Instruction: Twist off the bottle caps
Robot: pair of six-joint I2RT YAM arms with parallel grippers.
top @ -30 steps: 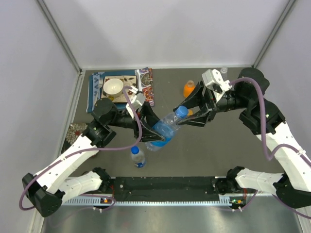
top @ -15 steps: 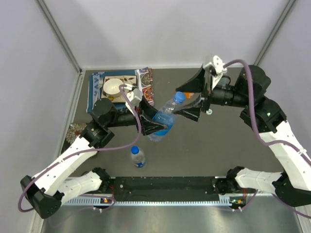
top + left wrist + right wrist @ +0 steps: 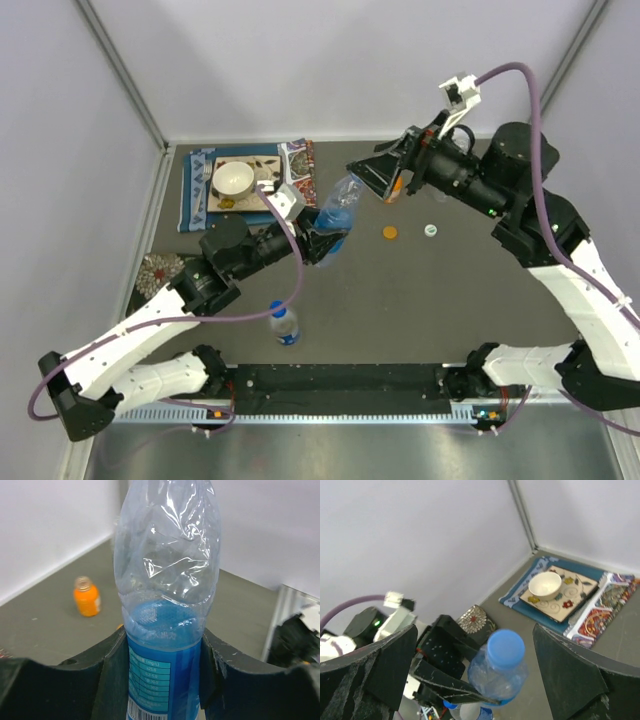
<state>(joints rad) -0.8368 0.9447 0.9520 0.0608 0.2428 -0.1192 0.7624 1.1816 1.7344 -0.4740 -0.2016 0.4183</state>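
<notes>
The left fingers (image 3: 90, 685) clamp one blue-label bottle (image 3: 165, 605) aloft, its blue cap (image 3: 505, 649) on; the right fingers (image 3: 570, 675) gape wide just by it. A second capped bottle (image 3: 284, 325) stands at its 7 o'clock. Two loose caps, an orange cap (image 3: 390, 232) and a white cap (image 3: 430, 231), lie on the table (image 3: 450, 300) at 3 o'clock; one orange bottle (image 3: 87, 596) seems uncapped.

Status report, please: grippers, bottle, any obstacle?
Left gripper shut on clear plastic bottle with blue label. Right gripper open, facing its round blue plastic cap, cap on. No obstacle seen.

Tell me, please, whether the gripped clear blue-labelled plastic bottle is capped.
Capped: a round blue plastic cap tops the bottle.
</notes>
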